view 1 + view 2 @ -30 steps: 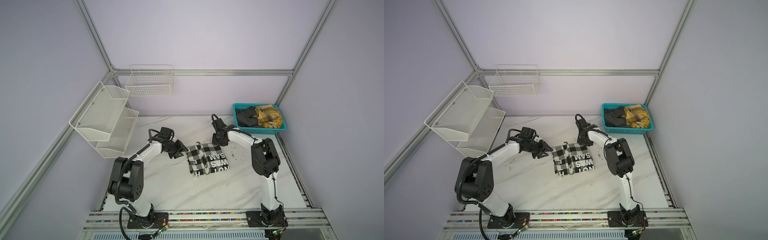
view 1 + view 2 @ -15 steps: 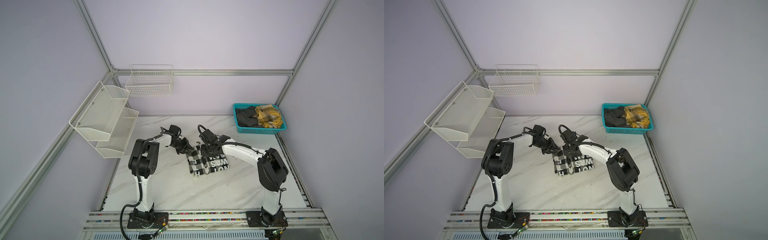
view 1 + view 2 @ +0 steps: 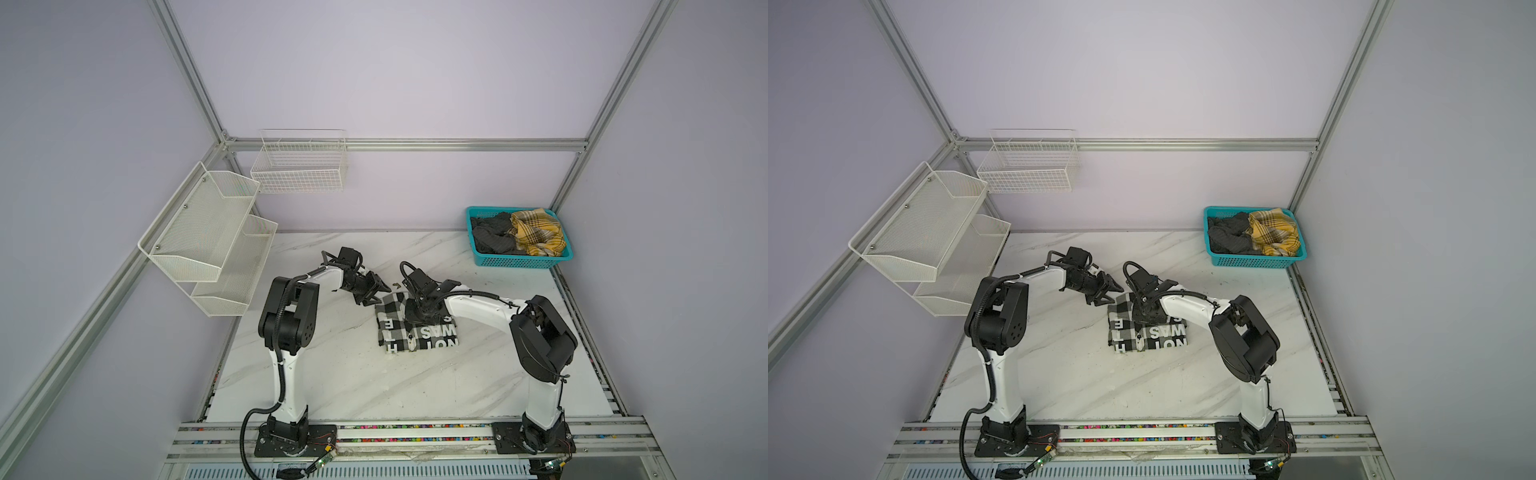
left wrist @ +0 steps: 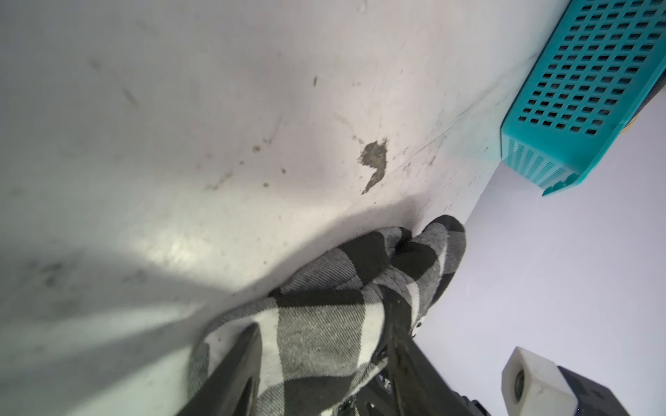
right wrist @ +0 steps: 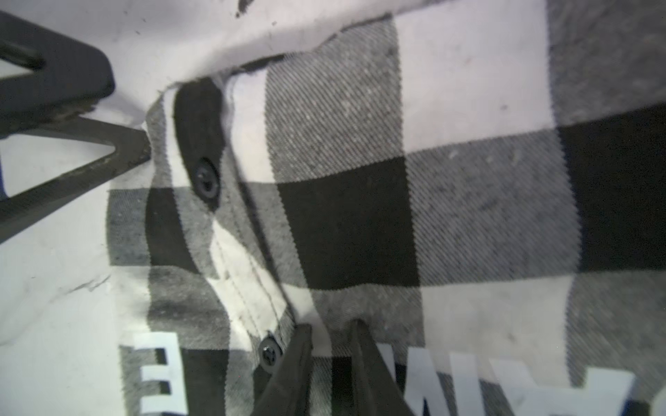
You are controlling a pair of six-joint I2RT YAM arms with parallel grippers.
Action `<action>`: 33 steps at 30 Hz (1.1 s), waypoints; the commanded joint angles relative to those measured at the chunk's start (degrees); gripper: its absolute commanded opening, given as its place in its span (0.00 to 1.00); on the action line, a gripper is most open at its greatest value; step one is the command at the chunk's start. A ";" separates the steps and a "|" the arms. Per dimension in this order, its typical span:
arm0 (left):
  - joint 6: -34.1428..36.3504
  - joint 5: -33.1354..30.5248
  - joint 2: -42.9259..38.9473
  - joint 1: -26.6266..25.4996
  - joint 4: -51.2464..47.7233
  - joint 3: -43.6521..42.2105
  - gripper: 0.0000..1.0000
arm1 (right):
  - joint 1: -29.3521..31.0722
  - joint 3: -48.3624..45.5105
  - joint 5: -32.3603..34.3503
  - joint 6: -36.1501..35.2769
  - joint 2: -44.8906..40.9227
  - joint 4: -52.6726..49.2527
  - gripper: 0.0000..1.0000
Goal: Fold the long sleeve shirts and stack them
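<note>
Checked shirt (image 5: 468, 180) cloth fills the right wrist view. The right gripper (image 5: 329, 331) stands on it with its fingers drawn close together, tips pressed into the fabric beside the button placket (image 5: 252, 270). Whether a fold is nipped between them I cannot tell. In both top views this gripper (image 3: 417, 322) (image 3: 1144, 320) points down on the middle of the folded shirt (image 3: 432, 332) (image 3: 1150, 332). A second ago it was at the shirt's far right corner, and it has since crossed onto the cloth.

The left gripper (image 3: 380, 295) (image 3: 1116, 296) is at the far left corner with its jaws parted. The left wrist view shows a bunched edge of the shirt (image 4: 324, 324) lying between its spread fingers (image 4: 234, 371). A second ago it was higher and further left; now it sits lower, at the edge.

The shirt lies as a rough rectangle, white letters up, on the middle of the marble table (image 3: 374, 386), about where it lay before. Well apart, at the far right corner, the teal basket (image 3: 523, 262) holds a dark garment (image 3: 492, 237) and a yellow plaid garment (image 3: 538, 232).
</note>
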 commanded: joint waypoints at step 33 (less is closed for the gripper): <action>5.44 -1.52 4.05 -6.41 -1.62 9.45 0.46 | -16.85 10.31 -0.77 -7.59 6.05 -2.00 0.16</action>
